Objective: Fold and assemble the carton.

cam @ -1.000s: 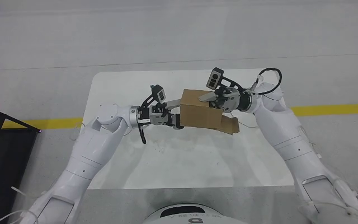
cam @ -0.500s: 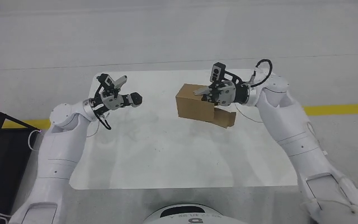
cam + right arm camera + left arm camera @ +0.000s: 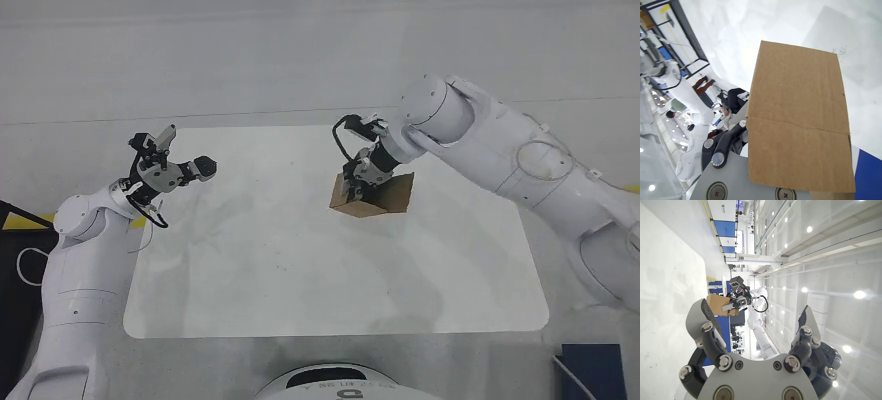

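- Right, the carton (image 3: 372, 193) is over the far right part of the table (image 3: 300, 280). It is brown cardboard, partly formed, with one flap (image 3: 399, 190) sticking out on the side away from the left arm.
- From the right wrist, a broad panel of the carton sits close to the camera, and a fold line (image 3: 797, 126) runs straight across it.
- The right gripper (image 3: 358, 180) has hold of the carton and is clamped on its left edge. In the left wrist view one finger (image 3: 726, 308) lies flat along the carton's side.
- Does the carton touch the table or hang just above it? Can't tell from here.
- Over to the left gripper (image 3: 754, 306): it is spread wide, out by the table's far left corner. It is well apart from the carton and pointing across toward it.
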Motion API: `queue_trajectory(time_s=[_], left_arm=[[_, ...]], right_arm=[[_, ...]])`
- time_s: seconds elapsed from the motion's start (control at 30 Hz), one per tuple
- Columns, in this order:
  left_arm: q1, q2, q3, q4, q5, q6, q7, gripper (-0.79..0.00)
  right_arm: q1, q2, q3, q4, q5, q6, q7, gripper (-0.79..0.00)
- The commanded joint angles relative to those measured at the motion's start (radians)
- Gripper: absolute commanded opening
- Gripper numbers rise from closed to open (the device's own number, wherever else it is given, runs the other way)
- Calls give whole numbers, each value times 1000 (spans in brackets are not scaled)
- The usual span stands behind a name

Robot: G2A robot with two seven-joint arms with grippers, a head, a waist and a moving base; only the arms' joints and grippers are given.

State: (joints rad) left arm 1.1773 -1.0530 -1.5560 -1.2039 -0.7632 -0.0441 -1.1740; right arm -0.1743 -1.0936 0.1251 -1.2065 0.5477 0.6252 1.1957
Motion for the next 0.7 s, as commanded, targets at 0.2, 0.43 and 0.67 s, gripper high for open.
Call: queue_trajectory(time_s=[0.2,0.43,0.67], left_arm=[[0,0,0,0,0,0,0,0],[0,0,0,0,0,0,0,0],[0,0,0,0,0,0,0,0]], right_arm=[[-60,-51,45,38,-111,-25,25,-508],[-60,-51,45,38,-111,-25,25,0],[-40,-76,45,-12,-142,41,-41,0]])
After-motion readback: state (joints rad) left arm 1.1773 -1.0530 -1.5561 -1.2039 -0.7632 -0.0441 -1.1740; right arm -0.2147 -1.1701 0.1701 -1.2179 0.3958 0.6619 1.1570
